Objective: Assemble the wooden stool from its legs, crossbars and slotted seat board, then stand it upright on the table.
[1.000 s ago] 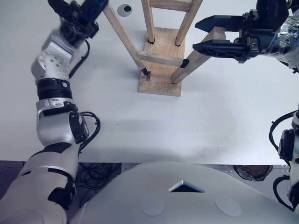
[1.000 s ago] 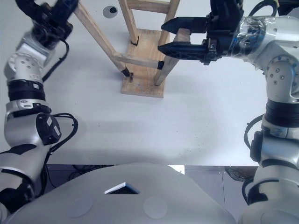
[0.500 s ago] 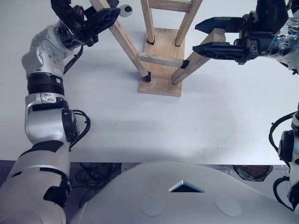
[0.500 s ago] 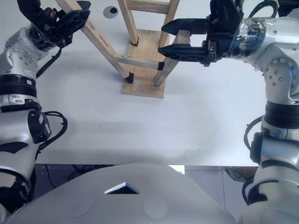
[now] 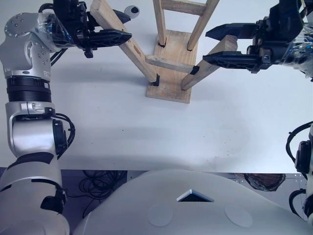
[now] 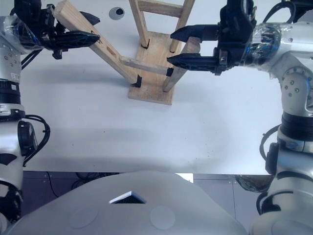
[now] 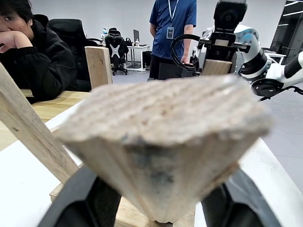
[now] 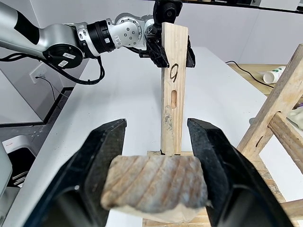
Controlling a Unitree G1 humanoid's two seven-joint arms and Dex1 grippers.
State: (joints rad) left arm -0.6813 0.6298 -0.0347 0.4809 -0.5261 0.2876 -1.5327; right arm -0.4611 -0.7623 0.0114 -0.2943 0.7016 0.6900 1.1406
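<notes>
Head stereo cameras look steeply down on the table [image 5: 98, 127] and stool [image 5: 168, 83]; each wrist camera, close behind a leg end [image 7: 161, 137], faces inward across the same stool.

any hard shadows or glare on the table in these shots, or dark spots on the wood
Left eye view: even light and no glare, just a faint soft shadow on the table in front of the seat board. Left wrist view: the leg goes dark along the lower edge of its cut end. Right wrist view: that same leg stands evenly lit against the white table top.
</notes>
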